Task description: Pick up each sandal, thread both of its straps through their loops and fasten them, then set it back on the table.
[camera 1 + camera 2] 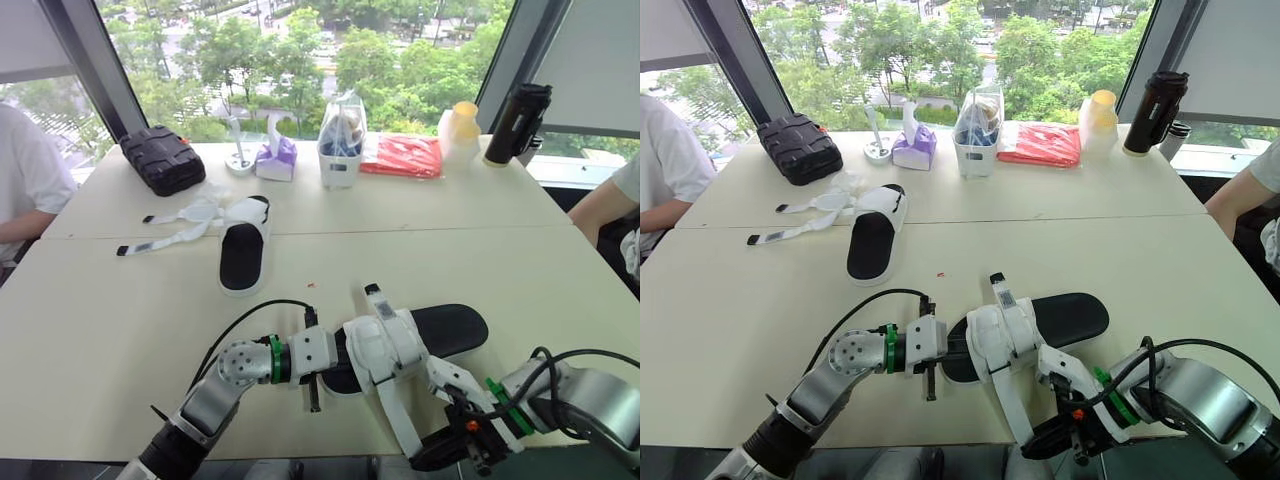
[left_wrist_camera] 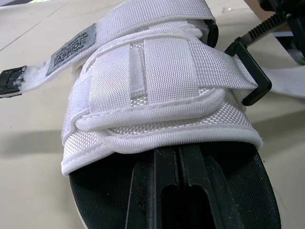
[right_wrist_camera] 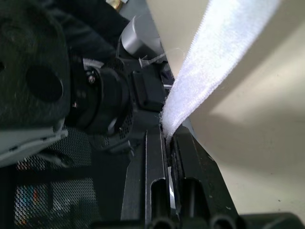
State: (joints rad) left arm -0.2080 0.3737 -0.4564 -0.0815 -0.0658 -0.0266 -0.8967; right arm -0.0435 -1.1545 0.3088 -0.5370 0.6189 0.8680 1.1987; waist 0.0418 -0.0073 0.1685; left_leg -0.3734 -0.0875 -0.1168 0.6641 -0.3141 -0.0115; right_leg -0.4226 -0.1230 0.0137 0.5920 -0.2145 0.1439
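The near sandal (image 1: 440, 328), black sole and white straps, lies at the table's front edge. My left gripper (image 1: 313, 385) is at the sandal's left end; the left wrist view shows the gripper (image 2: 178, 191) shut, lying on the black insole under the folded upper (image 2: 157, 86). A black loop (image 2: 250, 71) sticks out at the upper's side. One long white strap (image 1: 398, 415) runs off the front edge to my right gripper (image 1: 455, 440), which is shut on the strap's end (image 3: 209, 62). The second sandal (image 1: 243, 250) lies further back, its straps (image 1: 170, 225) spread loose to the left.
Along the back edge stand a black case (image 1: 162, 158), a tissue pack (image 1: 277, 158), a white bin (image 1: 341, 150), a red bag (image 1: 403, 155), yellow cups (image 1: 462, 125) and a black bottle (image 1: 518, 122). One person sits at the left (image 1: 25, 175), another's arm at the right (image 1: 605, 205).
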